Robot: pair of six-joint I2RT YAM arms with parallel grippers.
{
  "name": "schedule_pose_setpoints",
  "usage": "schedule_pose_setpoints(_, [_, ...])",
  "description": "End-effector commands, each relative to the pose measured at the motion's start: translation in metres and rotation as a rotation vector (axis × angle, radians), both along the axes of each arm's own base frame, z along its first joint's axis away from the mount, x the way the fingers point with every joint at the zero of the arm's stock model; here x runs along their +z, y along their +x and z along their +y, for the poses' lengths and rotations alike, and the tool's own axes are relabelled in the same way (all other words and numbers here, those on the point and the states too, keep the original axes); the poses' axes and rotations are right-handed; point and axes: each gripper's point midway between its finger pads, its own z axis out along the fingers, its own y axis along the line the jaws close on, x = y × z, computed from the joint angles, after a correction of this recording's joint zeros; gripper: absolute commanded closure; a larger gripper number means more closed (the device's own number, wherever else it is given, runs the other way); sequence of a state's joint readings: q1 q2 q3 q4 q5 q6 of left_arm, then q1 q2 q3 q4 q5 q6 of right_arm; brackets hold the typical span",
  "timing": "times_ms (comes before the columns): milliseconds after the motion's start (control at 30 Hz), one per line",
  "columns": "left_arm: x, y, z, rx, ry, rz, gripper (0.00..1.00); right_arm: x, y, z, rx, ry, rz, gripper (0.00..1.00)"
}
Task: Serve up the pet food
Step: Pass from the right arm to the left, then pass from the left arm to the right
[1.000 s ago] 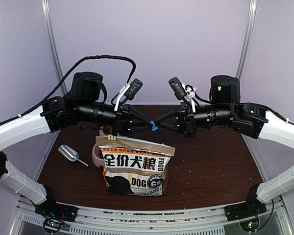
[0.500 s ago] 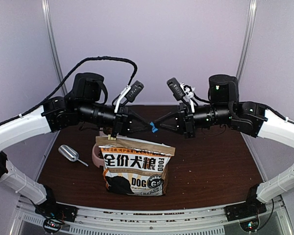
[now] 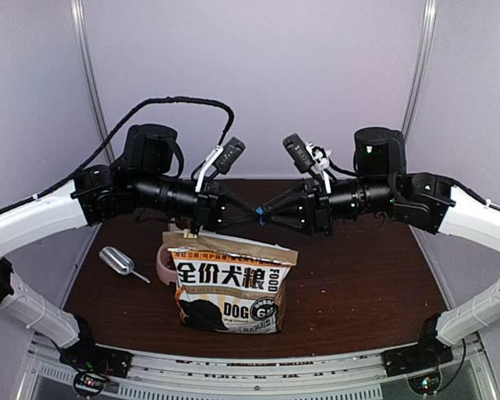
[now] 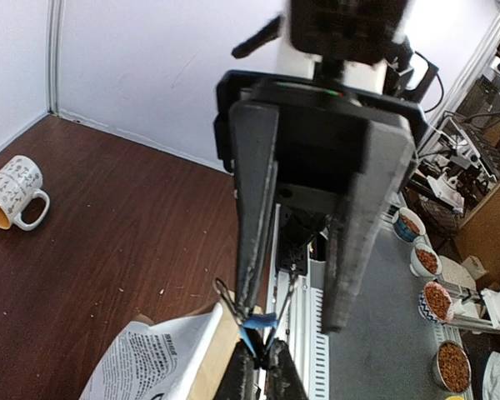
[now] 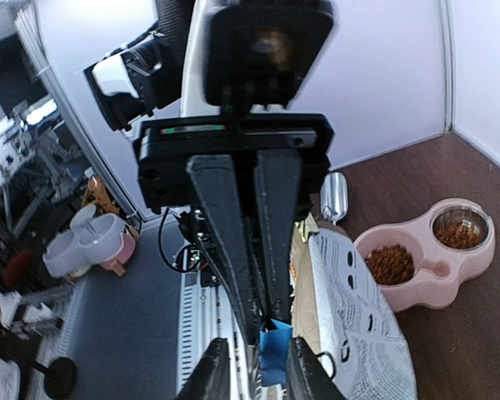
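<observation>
we note left gripper (image 4: 260, 373) pinched on blue clip (image 4: 257, 322) | right gripper (image 5: 257, 367) jaws apart around it | pet food (image 5: 389, 263) in pink bowl (image 5: 425, 272), left side

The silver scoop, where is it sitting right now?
In the top view the silver scoop lies on the table on the left arm's side, left of the dog-food bag and beside the pink bowl that shows behind the bag.

The top external camera looks down from above and behind the arm bases (image 3: 87, 354). The wrist cameras face each other closely; all views share the small blue tab (image 3: 261, 215) and kraft-brown printed bag (image 3: 229, 283).
</observation>
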State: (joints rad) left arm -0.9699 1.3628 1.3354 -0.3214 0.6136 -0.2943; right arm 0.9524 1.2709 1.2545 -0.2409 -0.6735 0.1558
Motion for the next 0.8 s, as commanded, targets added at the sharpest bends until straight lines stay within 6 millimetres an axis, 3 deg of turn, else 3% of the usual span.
schedule_pose_setpoints(0, [0.017, 0.001, -0.004, -0.001, -0.074, -0.048, 1.0, 0.007, 0.004, -0.003, -0.038, 0.007, -0.024, 0.6])
schedule_pose_setpoints(233, [0.007, 0.007, 0.003, 0.051, -0.034, -0.06, 1.0, 0.022, 0.02, -0.022, -0.178, 0.041, -0.057, 0.34])
schedule_pose_setpoints(267, [0.004, 0.008, 0.004, 0.058, -0.026, -0.061, 1.0, 0.024, 0.022, -0.026, -0.195, 0.044, -0.055, 0.19])
schedule_pose_setpoints(333, [0.002, 0.009, 0.006, 0.066, -0.019, -0.062, 1.0, 0.025, 0.024, -0.031, -0.205, 0.049, -0.048, 0.1])
schedule_pose_setpoints(500, [0.0, 0.007, 0.008, 0.058, -0.019, -0.065, 1.0, 0.014, 0.027, -0.039, -0.221, 0.021, -0.015, 0.08])
schedule_pose_setpoints(767, [0.001, 0.003, 0.01, 0.04, -0.023, -0.083, 1.0, -0.008, 0.005, -0.019, -0.032, -0.034, 0.111, 0.11])
